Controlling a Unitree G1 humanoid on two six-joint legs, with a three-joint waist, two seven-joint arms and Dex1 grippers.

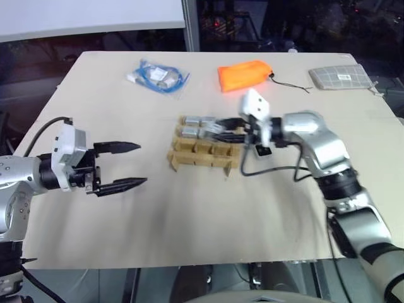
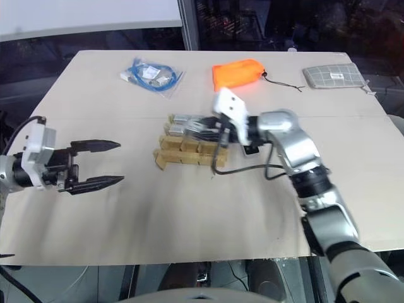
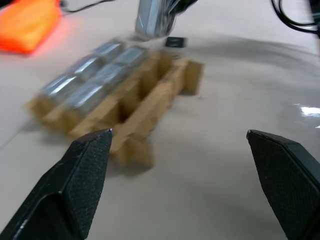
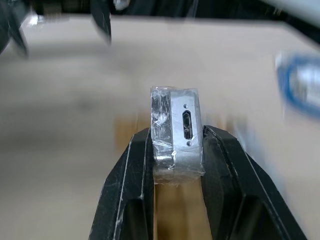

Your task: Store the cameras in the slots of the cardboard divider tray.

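Observation:
The cardboard divider tray (image 1: 203,158) lies at the middle of the table. Several silver-grey cameras (image 1: 190,125) fill the slots along its far side, also visible in the left wrist view as cameras (image 3: 95,75). My right gripper (image 1: 219,130) reaches in from the right, low over the tray's far right part. It is shut on one camera (image 4: 177,135) wrapped in clear film, with a port face showing. That held camera (image 3: 152,17) hangs just above the tray's far end. My left gripper (image 1: 129,165) is open and empty, left of the tray and pointing at it.
An orange pouch (image 1: 245,74) lies behind the tray. A grey checked pouch (image 1: 341,77) is at the far right corner, and a clear bag of blue cable (image 1: 158,76) at the far left. The table's front edge runs close to me.

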